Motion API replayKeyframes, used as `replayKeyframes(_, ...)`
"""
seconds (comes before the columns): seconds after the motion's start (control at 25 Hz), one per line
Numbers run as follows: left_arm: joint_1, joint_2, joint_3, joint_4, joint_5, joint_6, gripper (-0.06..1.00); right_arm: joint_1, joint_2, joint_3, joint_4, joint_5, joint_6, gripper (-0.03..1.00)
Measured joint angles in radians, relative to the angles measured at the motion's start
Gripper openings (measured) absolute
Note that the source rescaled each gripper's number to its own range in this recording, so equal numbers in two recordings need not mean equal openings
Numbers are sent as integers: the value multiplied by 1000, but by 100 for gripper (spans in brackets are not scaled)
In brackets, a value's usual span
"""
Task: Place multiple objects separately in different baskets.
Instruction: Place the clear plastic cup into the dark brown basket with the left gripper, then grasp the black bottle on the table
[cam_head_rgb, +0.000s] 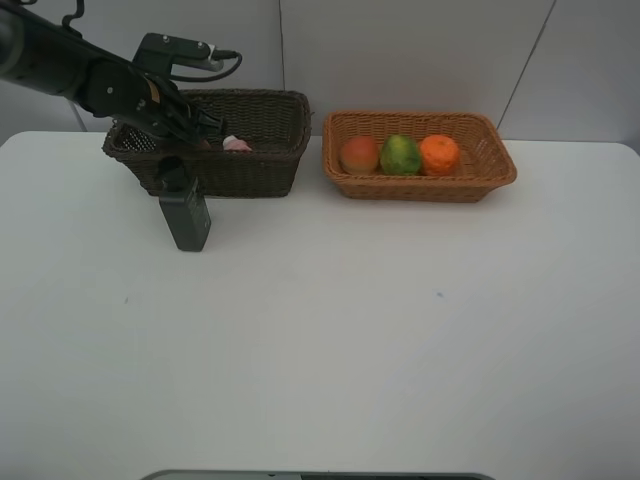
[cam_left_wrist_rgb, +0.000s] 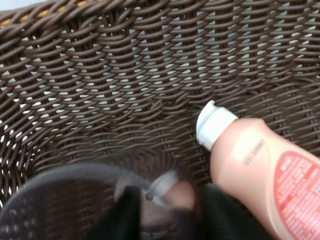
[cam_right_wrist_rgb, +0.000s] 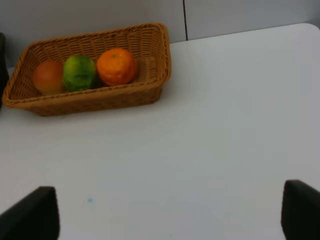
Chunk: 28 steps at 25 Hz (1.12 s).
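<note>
Two baskets stand side by side on the white table (cam_head_rgb: 320, 340): the light tan basket (cam_head_rgb: 495, 160) holds three fruits in a row, a red-orange fruit (cam_head_rgb: 359, 154), a green fruit (cam_head_rgb: 400, 154) and an orange (cam_head_rgb: 439, 154). The dark brown basket (cam_head_rgb: 270, 165) shows only a pink scrap from above, which the left wrist view reveals as a pink white-capped bottle (cam_left_wrist_rgb: 270, 170) lying on the weave beside a blurred translucent cup (cam_left_wrist_rgb: 165, 192) at the left gripper (cam_left_wrist_rgb: 165, 220) (whether its jaws grip the cup cannot be told). The right gripper (cam_right_wrist_rgb: 170, 210) hangs wide open over bare table, holding nothing.

The light tan basket (cam_head_rgb: 495, 170) holds three fruits in a row — red-orange fruit (cam_head_rgb: 359, 155), green fruit (cam_head_rgb: 400, 154), orange (cam_head_rgb: 439, 154). The dark brown basket (cam_head_rgb: 270, 165) holds the pink white-capped bottle (cam_left_wrist_rgb: 265, 170), lying on its side; a dark green bottle (cam_head_rgb: 185, 212) stands on the desk just before it.
</note>
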Motion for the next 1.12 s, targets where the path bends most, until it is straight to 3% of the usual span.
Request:
replayKeyframes(0.12,0,-8,-5,-1,4,0,76,0,0,0,0,0,0,96)
replayKeyframes(0.24,0,-29,-7,-1,10,0,89,0,0,0,0,0,0,96)
replayKeyframes(0.52,-3,-130,-8,-28,67,0,91,0,0,0,0,0,0,96)
replayKeyframes(0.88,-13,-273,-9,-205,370,0,91,0,0,0,0,0,0,96)
replayKeyframes(1.12,-59,-348,-9,-240,573,3,93,0,0,0,0,0,0,96)
